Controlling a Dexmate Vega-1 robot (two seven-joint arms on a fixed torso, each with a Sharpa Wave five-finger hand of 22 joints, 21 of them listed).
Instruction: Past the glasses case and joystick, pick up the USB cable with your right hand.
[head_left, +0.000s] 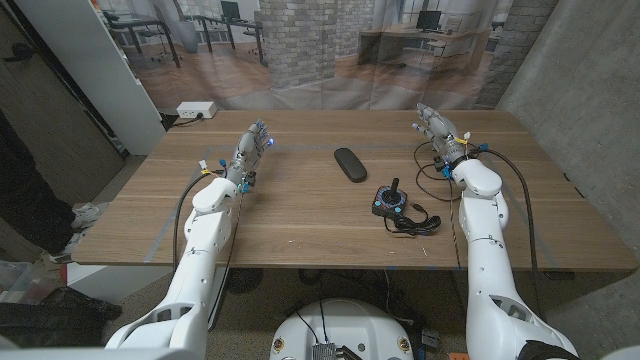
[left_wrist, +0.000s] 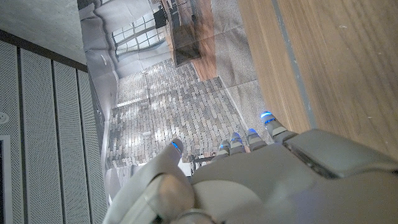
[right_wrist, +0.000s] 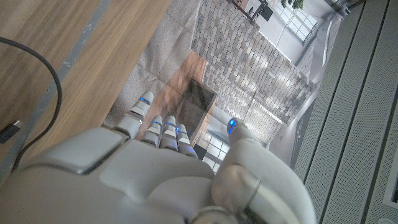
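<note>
A thin black USB cable (head_left: 424, 172) lies in a loose loop on the wooden table (head_left: 300, 215), just beside my right wrist. In the right wrist view the USB cable (right_wrist: 57, 78) curves past my hand, and its plug (right_wrist: 7, 132) lies on the wood. My right hand (head_left: 435, 130) (right_wrist: 161, 174) is at the far right of the table, fingers stretched toward the far edge, holding nothing. A black glasses case (head_left: 349, 163) lies mid-table. The joystick (head_left: 390, 202) with its bundled cord (head_left: 416, 222) stands nearer me. My left hand (head_left: 254, 148) (left_wrist: 261, 180) is extended at the far left, empty.
A white power strip (head_left: 195, 110) sits on the table's far left corner. A concrete wall (head_left: 590, 90) rises close on the right. A printed office backdrop (head_left: 330, 50) hangs behind the table.
</note>
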